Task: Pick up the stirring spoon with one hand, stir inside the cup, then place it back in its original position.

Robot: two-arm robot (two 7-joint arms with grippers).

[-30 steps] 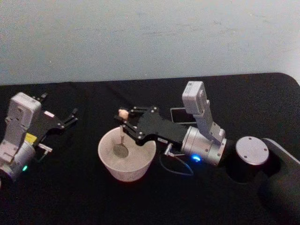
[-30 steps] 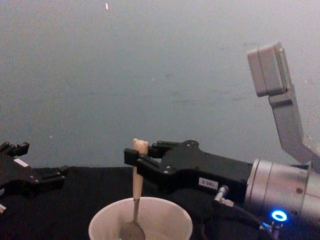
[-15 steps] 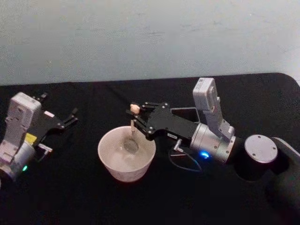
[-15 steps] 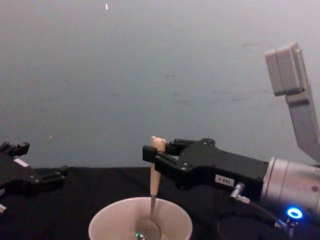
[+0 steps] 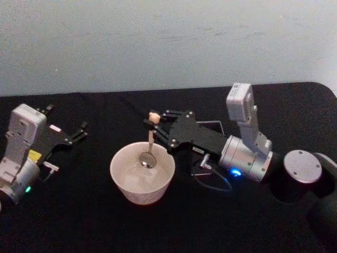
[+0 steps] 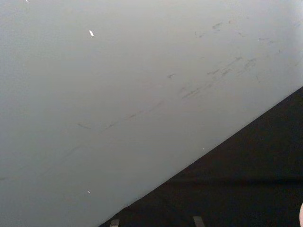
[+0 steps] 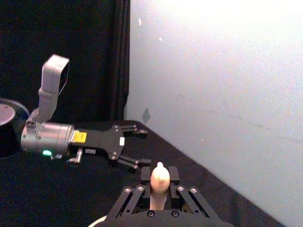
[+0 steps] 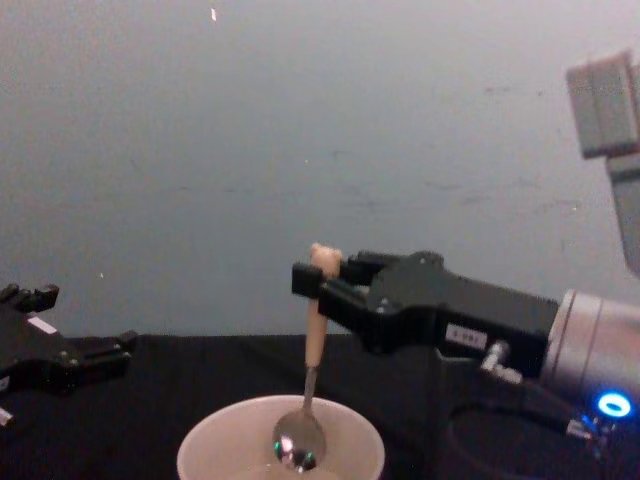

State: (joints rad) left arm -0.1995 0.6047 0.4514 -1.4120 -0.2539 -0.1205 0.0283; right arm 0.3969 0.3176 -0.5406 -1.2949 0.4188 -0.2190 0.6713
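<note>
The right gripper (image 5: 153, 122) is pinching the stirring spoon (image 5: 149, 146) by its beige handle, just under the bear head, and is holding it nearly upright. Well off to this gripper's left, the left gripper (image 5: 66, 119) is sitting idle over the black table (image 5: 79, 221) with its fingers spread. Just below the right gripper's fingertips the cup (image 5: 132, 185) is standing. The spoon's metal bowl is hanging inside it, toward the far side and about level with the rim. Compared with a second ago, the right gripper is sitting farther right and higher, and the spoon's bowl is hanging higher in the cup.
</note>
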